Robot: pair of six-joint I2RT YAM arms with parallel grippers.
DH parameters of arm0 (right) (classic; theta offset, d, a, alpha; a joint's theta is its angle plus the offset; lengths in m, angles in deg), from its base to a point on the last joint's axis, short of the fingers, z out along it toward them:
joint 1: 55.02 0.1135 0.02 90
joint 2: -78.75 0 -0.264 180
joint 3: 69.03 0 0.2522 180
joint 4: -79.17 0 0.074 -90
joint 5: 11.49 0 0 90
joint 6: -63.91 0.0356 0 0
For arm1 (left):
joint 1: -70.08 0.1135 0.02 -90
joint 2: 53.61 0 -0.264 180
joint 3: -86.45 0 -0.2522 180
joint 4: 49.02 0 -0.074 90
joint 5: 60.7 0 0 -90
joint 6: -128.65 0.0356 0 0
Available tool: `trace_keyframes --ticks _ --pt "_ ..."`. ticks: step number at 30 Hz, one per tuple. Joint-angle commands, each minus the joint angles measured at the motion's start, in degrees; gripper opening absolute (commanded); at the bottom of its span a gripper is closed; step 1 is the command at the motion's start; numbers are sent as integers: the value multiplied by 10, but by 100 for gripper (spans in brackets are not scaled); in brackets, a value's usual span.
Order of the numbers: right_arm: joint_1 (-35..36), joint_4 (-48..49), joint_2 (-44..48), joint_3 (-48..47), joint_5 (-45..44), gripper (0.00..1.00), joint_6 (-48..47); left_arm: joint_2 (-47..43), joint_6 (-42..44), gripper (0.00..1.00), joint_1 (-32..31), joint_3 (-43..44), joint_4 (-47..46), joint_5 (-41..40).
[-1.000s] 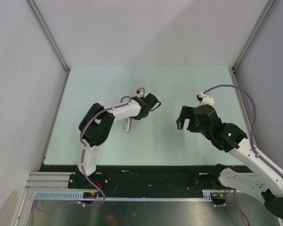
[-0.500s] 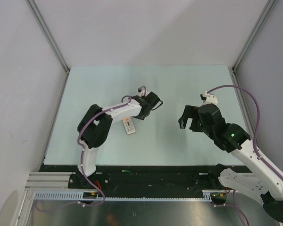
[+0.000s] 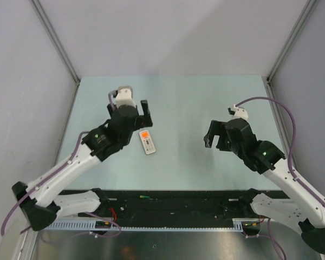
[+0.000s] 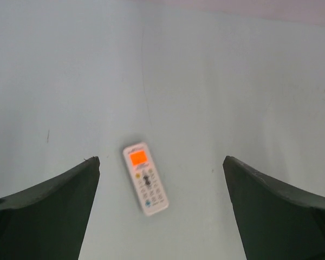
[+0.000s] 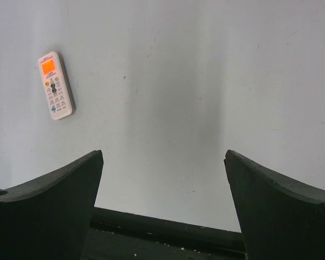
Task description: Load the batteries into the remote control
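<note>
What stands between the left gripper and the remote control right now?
Nothing visible does. The remote control lies face up on the table, orange screen showing. The left gripper hangs above it, jaws open and empty, with a clear line to it in the wrist view.

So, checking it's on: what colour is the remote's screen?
Orange. The remote control shows best in left wrist view.

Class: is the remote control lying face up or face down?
Face up: the remote control shows its orange screen and buttons.
</note>
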Motion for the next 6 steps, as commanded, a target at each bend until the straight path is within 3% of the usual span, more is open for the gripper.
trace_keyframes --ticks 1,6 --pt "-1 34 -10 -8 -14 100 -9 -56 -7 100 7 -86 -22 25" --pt "0 68 -24 -8 1 100 -13 -101 -7 100 67 -141 -26 99"
